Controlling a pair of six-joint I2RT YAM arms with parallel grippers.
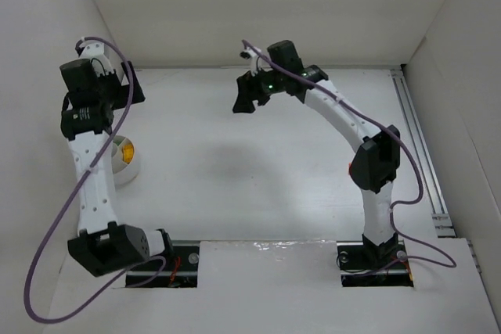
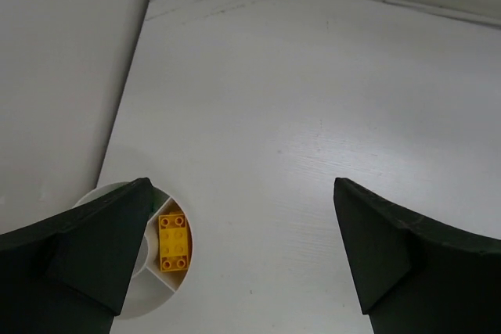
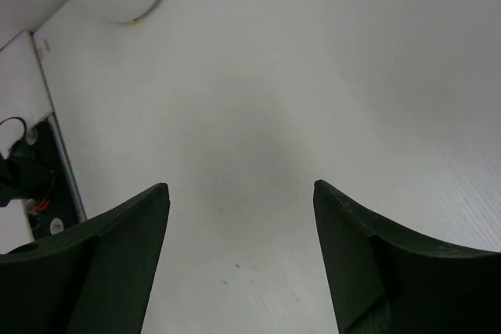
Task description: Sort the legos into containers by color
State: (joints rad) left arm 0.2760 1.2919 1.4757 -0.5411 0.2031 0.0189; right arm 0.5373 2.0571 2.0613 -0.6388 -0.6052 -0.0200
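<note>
Left fingers (image 2: pixel 102 248) stand wide apart, yellow lego (image 2: pixel 174 242) in container (image 2: pixel 160 291) beside 1 of them.

white table (image 1: pixel 258 177) bears one round container (image 1: pixel 130 170)

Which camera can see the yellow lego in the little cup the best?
The left wrist camera. It looks down from close at the yellow lego, so you can see its studs inside the cup. The top camera shows only a tiny orange-yellow dot. The right wrist camera shows just a yellow sliver, far away.
</note>
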